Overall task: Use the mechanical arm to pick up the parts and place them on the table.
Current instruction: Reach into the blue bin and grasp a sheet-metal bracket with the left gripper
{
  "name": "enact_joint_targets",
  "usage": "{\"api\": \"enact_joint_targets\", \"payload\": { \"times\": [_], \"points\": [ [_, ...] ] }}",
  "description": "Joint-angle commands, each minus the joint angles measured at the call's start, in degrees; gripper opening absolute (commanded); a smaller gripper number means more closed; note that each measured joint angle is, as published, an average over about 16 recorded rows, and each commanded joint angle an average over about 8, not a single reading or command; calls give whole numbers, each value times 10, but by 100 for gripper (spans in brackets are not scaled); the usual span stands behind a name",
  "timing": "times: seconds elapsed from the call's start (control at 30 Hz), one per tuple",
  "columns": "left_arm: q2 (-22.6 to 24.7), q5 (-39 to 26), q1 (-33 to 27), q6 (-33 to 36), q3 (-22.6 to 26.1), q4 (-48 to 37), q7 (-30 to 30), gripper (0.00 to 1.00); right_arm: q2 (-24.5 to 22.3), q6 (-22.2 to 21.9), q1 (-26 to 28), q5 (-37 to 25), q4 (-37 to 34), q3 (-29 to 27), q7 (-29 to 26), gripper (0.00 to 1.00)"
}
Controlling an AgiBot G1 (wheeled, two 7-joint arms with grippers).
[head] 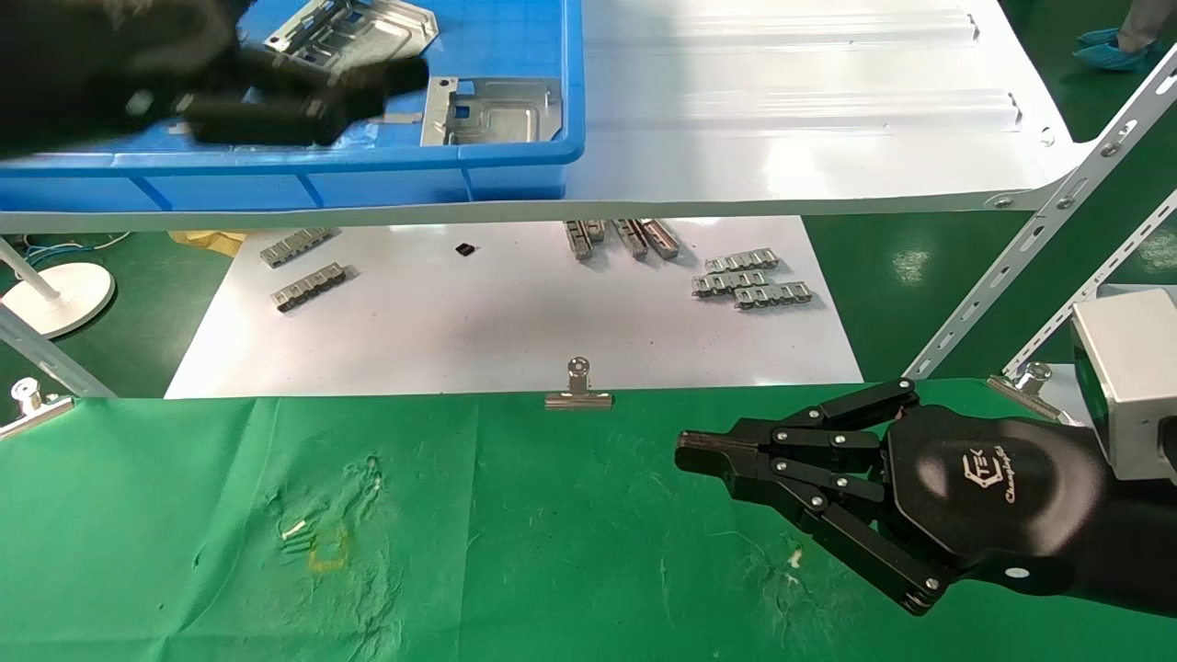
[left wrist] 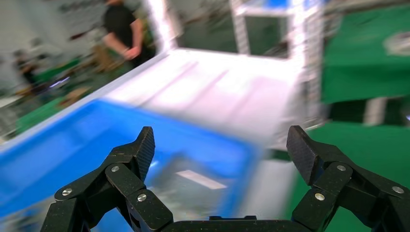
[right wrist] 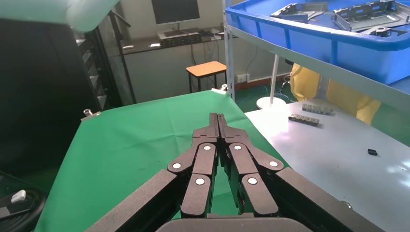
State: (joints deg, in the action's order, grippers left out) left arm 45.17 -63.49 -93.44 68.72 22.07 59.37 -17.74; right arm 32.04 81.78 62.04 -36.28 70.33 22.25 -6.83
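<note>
Three shiny silver parts lie in the blue bin (head: pixel 515 161) on the white shelf: one part (head: pixel 492 110) near the bin's front right corner, the others (head: pixel 354 32) farther from it. My left gripper (head: pixel 405 78) hovers blurred over the bin, just left of the front part; in the left wrist view the left gripper (left wrist: pixel 220 145) stands open with nothing between its fingers, a blurred part (left wrist: pixel 193 181) below it. My right gripper (head: pixel 690 452) rests shut and empty over the green table (head: pixel 460 552) at the right. The right wrist view shows the right gripper (right wrist: pixel 217 117) with its jaws pressed together.
Grey chain-like link strips (head: pixel 749 280) lie on a white board (head: pixel 515 322) below the shelf (head: pixel 809 110). Binder clips (head: pixel 577 386) hold the cloth's far edge. A slanted shelf strut (head: pixel 1039 239) rises at the right. A white lamp base (head: pixel 60 294) stands at the left.
</note>
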Motion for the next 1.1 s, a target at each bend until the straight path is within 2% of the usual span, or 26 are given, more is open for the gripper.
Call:
{"api": "enact_joint_targets", "payload": {
  "times": [0.03, 0.1, 0.17, 0.37, 0.43, 0.57, 0.6, 0.83, 0.87, 1.1],
  "points": [
    [26, -52, -53, -18, 25, -44, -13, 100, 0, 0, 0, 0, 0, 0, 0, 5],
    [55, -88, -96, -32, 42, -108, -11, 100, 0, 0, 0, 0, 0, 0, 0, 9],
    [84, -120, -135, -47, 58, -174, -4, 100, 0, 0, 0, 0, 0, 0, 0, 18],
    [160, -185, -224, -105, 89, -356, 20, 100, 0, 0, 0, 0, 0, 0, 0, 82],
    [180, -198, -244, -131, 95, -404, 27, 100, 0, 0, 0, 0, 0, 0, 0, 98],
    [211, -218, -271, -188, 103, -479, 36, 99, 0, 0, 0, 0, 0, 0, 0, 100],
    [217, -224, -275, -201, 106, -493, 37, 93, 0, 0, 0, 0, 0, 0, 0, 100],
    [248, -266, -293, -256, 133, -564, 31, 6, 0, 0, 0, 0, 0, 0, 0, 100],
    [251, -271, -295, -257, 136, -570, 29, 0, 0, 0, 0, 0, 0, 0, 0, 100],
    [257, -292, -312, -234, 151, -594, 13, 0, 0, 0, 0, 0, 0, 0, 0, 100]
  ]
}}
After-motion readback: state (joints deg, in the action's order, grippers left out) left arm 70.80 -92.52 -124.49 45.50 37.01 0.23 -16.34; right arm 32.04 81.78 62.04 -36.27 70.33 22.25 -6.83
